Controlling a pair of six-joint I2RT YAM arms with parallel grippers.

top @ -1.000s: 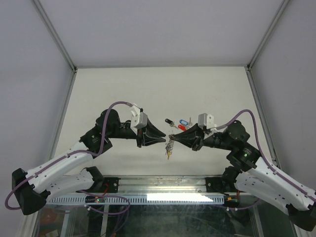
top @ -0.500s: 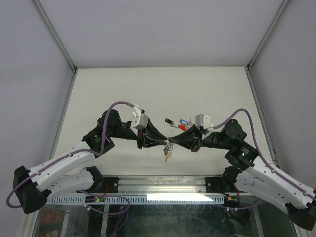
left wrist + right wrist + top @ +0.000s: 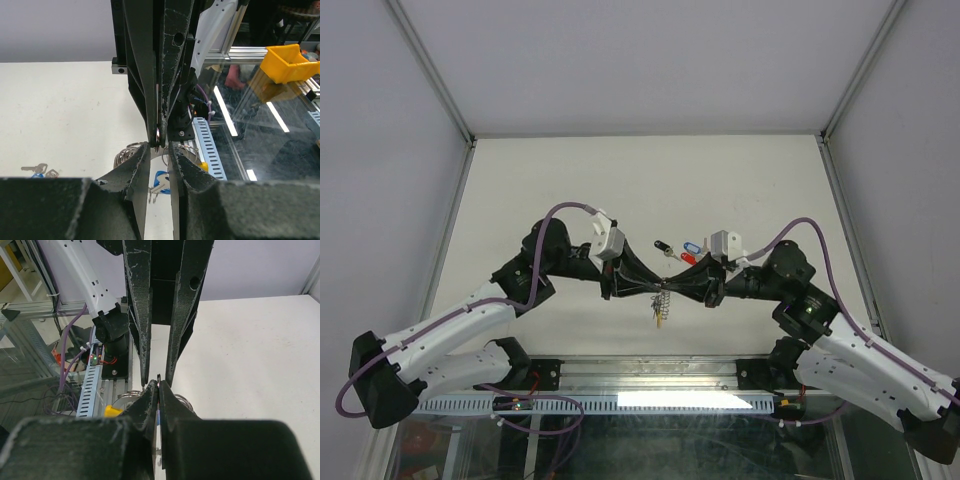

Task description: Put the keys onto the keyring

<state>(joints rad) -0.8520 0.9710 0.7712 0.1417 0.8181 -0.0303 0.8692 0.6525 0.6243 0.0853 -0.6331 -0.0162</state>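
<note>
White bench [image 3: 620,180] inside pale walls. Both arms folded inward, wrists level, tips meeting head-on at keyring [image 3: 663,293], lifted off bench and hanging edge-on toward near edge. Right claw [image 3: 677,286] pressed together on ring's rim. Left claw [image 3: 649,290] narrowed to a slit astride same rim; pinching or merely straddling, cannot tell. Loose keys [image 3: 685,248] on bench just behind keyring, nearer right claw.

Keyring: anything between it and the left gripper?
Nothing visible. The right gripper pinches the keyring edge-on, and the left gripper has its fingers apart on either side of that edge. Loose keys lie farther back, out of the way.
</note>
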